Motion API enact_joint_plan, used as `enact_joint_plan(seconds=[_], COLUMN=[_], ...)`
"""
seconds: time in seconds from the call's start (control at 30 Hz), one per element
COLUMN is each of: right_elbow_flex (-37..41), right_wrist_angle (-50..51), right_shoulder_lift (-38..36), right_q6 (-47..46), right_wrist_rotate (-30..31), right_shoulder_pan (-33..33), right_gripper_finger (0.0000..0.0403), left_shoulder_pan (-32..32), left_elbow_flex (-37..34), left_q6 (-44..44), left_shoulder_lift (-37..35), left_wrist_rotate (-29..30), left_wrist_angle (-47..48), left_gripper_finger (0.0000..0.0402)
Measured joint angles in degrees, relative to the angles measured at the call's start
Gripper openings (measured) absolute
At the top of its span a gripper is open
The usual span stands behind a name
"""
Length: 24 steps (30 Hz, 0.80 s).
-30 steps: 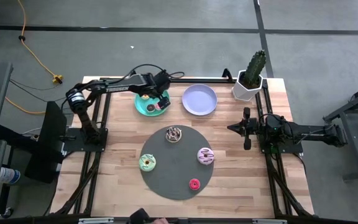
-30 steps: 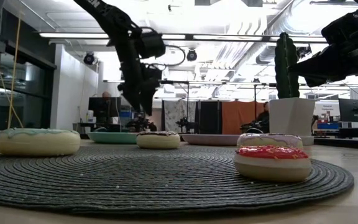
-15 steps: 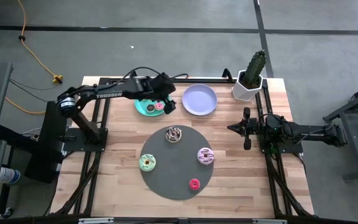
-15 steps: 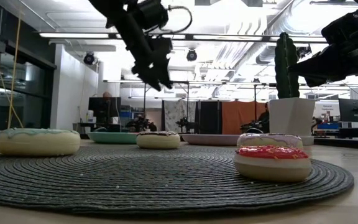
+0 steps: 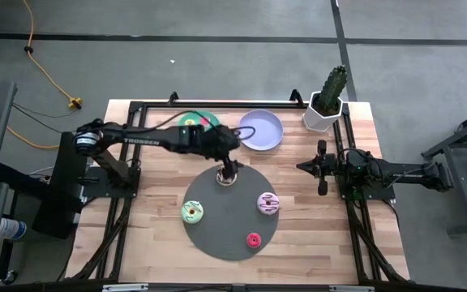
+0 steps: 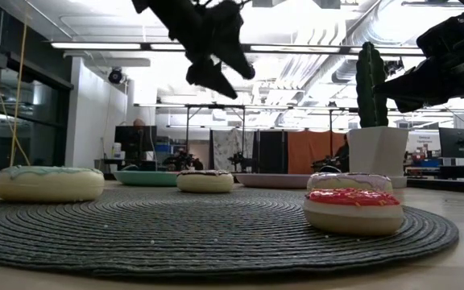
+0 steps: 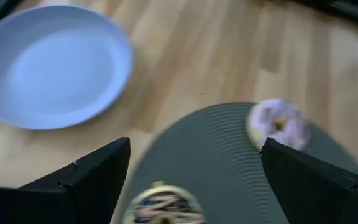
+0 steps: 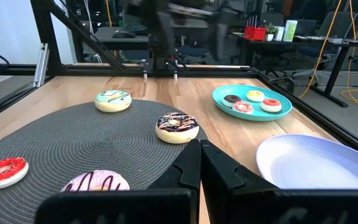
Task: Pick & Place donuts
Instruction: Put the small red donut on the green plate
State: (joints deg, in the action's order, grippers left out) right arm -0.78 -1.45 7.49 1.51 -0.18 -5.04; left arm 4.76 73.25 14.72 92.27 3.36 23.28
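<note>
Butcher-block wooden desk [image 5: 152, 243] carries a big round dark grey woven mat [image 5: 217, 223], ribbed in concentric rings; 4 toy donuts lie flat on it, holes up, all smooth glossy rings: chocolate-sprinkled donut [image 5: 228, 176] at the mat's far edge, green-iced donut [image 5: 192, 212] on the left part, pink-striped donut [image 5: 267, 203] on the right part, small red donut [image 5: 254, 239] near the front edge; rings are round, so no long axis to give.

Glossy round teal plate [image 8: 252, 102] sits at the desk's back, left of a smooth shallow lilac plate [image 5: 260, 129]; the teal plate holds 4 small donuts: brown donut [image 8: 232, 98], yellow donut [image 8: 255, 95], and 2 reddish-pink ones [image 8: 242, 106] [image 8: 270, 104], lying apart from each other; in the high view the left arm covers part of this plate.

Left gripper [image 5: 228, 165] is stretched across from the left side, hanging above the chocolate-sprinkled donut, not touching it; fingers [image 7: 86, 180] spread wide apart, nothing between them, the donut showing below the gap in the left wrist view.

Right gripper [image 5: 322, 167] waits at the desk's right side, well apart from the mat, fingers together, holding nothing.

Green cactus in a white faceted pot [image 5: 327, 104] stands at the back right corner, just beside the lilac plate; black metal frame rails run along the desk's sides.
</note>
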Motion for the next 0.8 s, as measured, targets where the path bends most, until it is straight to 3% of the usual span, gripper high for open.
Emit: enact_joint_plan(seconds=[0.53, 0.8], right_elbow_flex=[-0.01, -0.02], right_wrist_angle=[0.08, 0.00], right_shoulder_lift=[0.07, 0.72], right_q6=[-0.01, 0.00], right_wrist_rotate=[0.01, 0.05], right_shoulder_pan=[0.00, -0.02], right_gripper_finger=[0.0000, 0.0000], left_shoulder_pan=[-15.64, -19.79], left_elbow_flex=[0.39, 8.60], left_q6=[9.01, 6.28], left_shoulder_lift=[5.97, 13.19], left_wrist_rotate=[4.58, 1.69], left_wrist_angle=[-7.16, -4.11], left_gripper_finger=[0.0351, 0.0351])
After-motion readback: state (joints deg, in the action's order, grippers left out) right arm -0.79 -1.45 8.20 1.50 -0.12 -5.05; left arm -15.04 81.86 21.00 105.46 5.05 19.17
